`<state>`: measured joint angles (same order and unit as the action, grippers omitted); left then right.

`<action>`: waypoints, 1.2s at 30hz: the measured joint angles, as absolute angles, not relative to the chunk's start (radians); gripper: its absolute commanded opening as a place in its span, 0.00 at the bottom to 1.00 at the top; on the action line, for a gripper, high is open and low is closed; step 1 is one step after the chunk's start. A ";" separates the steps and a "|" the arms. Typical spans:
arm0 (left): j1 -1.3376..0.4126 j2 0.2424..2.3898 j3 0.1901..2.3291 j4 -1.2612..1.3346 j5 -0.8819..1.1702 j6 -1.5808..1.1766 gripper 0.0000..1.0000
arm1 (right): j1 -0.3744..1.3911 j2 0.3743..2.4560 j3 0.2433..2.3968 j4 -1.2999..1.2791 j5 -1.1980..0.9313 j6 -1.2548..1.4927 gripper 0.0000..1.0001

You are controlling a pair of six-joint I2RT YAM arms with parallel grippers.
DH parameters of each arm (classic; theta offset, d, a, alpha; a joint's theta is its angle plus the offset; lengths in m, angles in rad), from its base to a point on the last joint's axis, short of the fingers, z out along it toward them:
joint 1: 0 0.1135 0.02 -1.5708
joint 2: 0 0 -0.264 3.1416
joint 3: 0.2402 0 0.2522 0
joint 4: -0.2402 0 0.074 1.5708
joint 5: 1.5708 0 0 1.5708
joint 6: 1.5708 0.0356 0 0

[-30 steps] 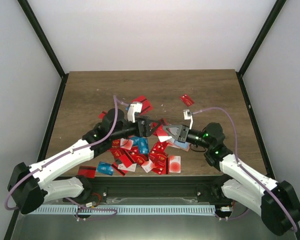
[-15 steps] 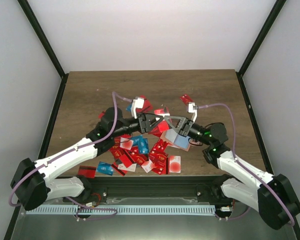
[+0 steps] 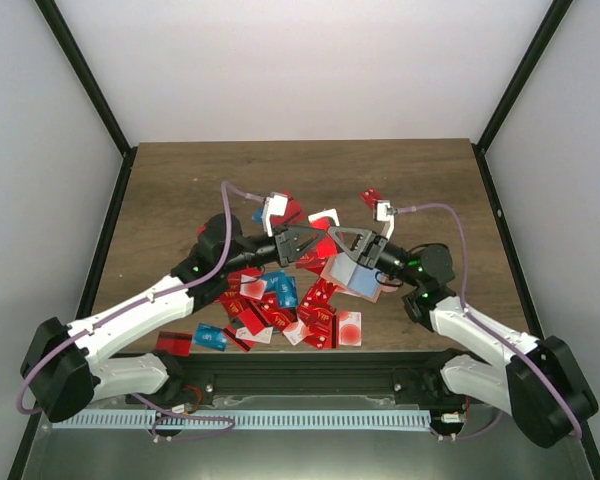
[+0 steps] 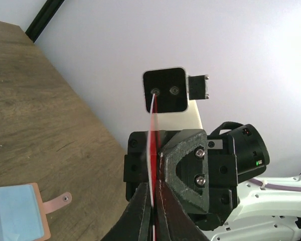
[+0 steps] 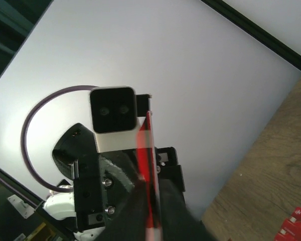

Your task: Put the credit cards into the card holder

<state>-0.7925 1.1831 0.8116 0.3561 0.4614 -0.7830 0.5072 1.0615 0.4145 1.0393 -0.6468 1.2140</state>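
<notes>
On a brown wooden table walled in white, the left gripper and right gripper meet above the pile of credit cards. The left is clamped on one red card, seen edge-on, which the right is letting go. The card holder lies just below the right gripper.

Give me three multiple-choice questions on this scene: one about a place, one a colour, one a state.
1. On the table, the pile of credit cards lies: A) in the far right corner; B) mid-width, toward the near edge; C) along the left edge.
2. Most cards in it are: A) green; B) yellow; C) red.
3. The left tool is: A) shut on the held card; B) wide open; C) out of view.
Answers: B, the heap spreads centrally by the near edge; C, red dominates; A, it pinches the card that the right tool is letting go.
</notes>
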 measured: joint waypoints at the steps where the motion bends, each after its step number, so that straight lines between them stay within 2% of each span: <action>1: -0.793 1.184 0.812 0.355 0.461 -0.783 0.04 | 0.503 1.061 0.416 1.034 -0.654 1.208 0.38; 2: -0.793 1.184 0.812 0.352 0.461 -0.781 0.04 | 0.496 1.058 0.421 1.009 -0.663 1.205 0.46; 4: -0.791 1.193 0.825 0.320 0.451 -0.771 0.04 | 0.462 1.043 0.437 0.911 -0.670 1.171 0.51; 8: -0.773 1.274 0.884 0.266 0.447 -0.730 0.04 | 0.368 0.979 0.498 0.580 -0.630 1.047 0.52; 14: -0.744 1.483 0.986 0.219 0.495 -0.653 0.04 | 0.328 0.953 0.561 0.088 -0.416 0.861 0.55; 18: -0.740 1.666 1.098 0.166 0.556 -0.590 0.04 | 0.328 0.991 0.556 -0.111 -0.317 0.811 0.55; 26: -0.739 1.945 1.290 0.038 0.635 -0.484 0.04 | 0.323 1.105 0.520 -0.257 -0.204 0.776 0.47; 36: -0.739 2.066 1.369 -0.034 0.654 -0.430 0.04 | 0.318 1.236 0.464 -0.252 -0.177 0.755 0.24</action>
